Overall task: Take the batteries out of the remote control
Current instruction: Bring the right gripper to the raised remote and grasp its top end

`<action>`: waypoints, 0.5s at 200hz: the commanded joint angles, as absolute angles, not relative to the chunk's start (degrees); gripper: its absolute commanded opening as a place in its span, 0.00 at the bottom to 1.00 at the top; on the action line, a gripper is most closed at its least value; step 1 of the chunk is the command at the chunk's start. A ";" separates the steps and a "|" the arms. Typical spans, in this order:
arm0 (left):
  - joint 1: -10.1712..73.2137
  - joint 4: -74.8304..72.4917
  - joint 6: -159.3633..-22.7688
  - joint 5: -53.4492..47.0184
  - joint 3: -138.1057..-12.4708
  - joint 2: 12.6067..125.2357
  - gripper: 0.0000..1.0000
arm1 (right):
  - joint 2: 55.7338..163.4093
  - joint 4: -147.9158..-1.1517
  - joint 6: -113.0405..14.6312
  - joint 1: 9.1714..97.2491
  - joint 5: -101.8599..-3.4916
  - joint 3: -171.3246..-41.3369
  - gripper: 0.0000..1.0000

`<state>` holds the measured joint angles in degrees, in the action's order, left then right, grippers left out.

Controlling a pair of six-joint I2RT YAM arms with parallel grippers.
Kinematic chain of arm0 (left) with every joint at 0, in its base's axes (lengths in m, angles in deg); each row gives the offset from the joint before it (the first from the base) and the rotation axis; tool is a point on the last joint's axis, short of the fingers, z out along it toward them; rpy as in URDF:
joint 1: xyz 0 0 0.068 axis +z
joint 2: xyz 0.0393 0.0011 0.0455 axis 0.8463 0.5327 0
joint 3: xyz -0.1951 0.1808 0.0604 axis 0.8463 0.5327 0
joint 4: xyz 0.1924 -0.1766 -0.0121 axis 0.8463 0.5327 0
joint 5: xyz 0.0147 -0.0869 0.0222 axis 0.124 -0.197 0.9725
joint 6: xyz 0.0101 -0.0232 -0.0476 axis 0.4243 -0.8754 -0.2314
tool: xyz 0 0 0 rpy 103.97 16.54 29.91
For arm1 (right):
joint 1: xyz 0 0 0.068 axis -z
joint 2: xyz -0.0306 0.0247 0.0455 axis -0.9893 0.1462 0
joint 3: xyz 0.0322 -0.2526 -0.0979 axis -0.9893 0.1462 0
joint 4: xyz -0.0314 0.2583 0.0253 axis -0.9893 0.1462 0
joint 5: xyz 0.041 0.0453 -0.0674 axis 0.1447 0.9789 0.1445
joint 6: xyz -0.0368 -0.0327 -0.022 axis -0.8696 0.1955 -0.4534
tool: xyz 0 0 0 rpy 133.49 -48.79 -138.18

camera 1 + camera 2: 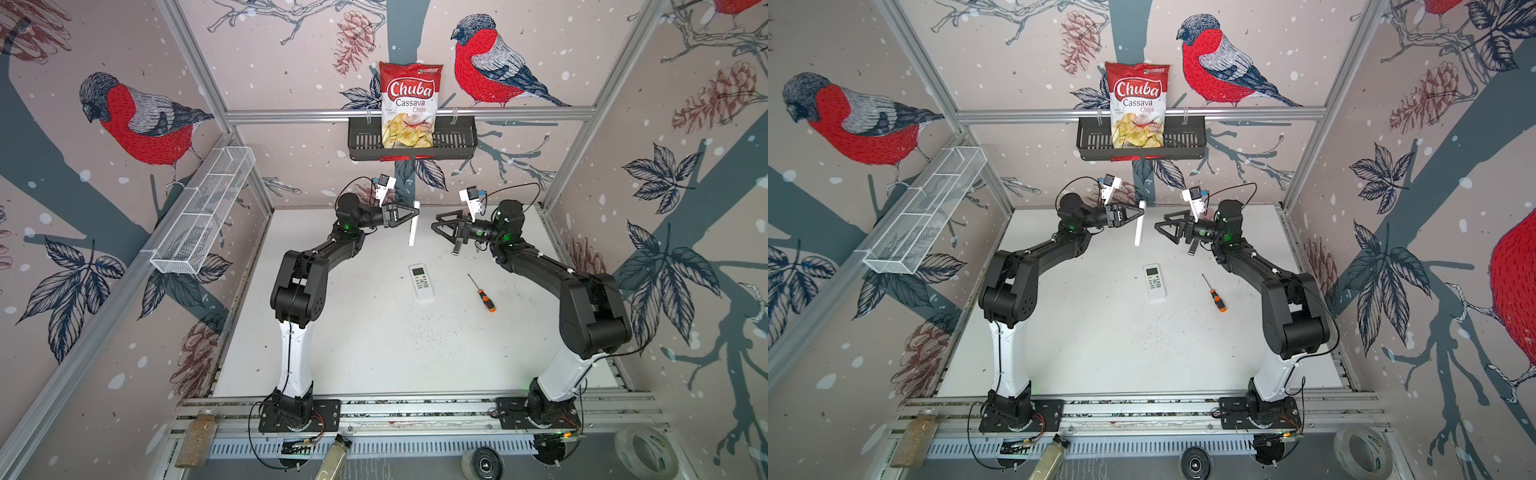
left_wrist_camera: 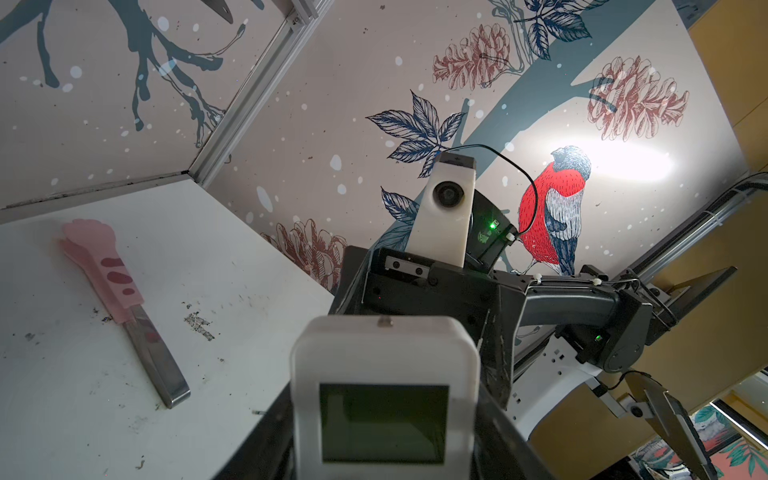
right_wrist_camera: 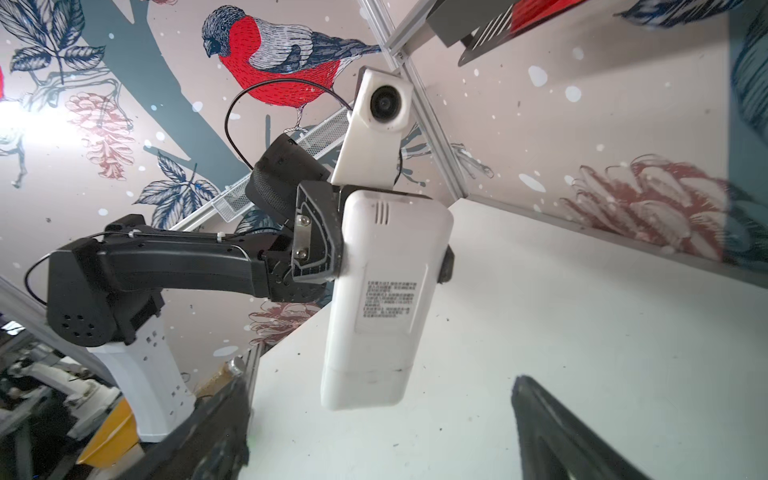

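While L gripper (image 1: 412,212) pinches white remote (image 1: 413,233) midair by its sides, R gripper (image 1: 435,222) gapes wide nearby, not touching.

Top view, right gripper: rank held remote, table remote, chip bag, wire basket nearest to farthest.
1. Held remote, in the air just left of the right gripper.
2. Table remote, lying flat, toward the front.
3. Chip bag, high at the back.
4. Wire basket, far left.
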<state>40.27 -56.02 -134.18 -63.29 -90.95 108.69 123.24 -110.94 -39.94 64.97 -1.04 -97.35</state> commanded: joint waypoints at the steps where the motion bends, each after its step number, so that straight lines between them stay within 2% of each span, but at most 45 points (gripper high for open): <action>1: 40.07 -61.11 -135.06 -64.05 -90.62 108.61 0.36 | 124.78 -111.85 -39.54 64.30 0.82 -99.25 0.99; 63: 40.07 -53.34 -127.03 -62.64 -86.56 104.34 0.36 | 128.30 -107.21 -41.37 61.58 -1.24 -103.52 1.00; 100: 39.81 -56.00 -129.50 -62.42 -86.28 103.94 0.34 | 128.45 -108.11 -40.19 61.47 -0.55 -103.59 0.96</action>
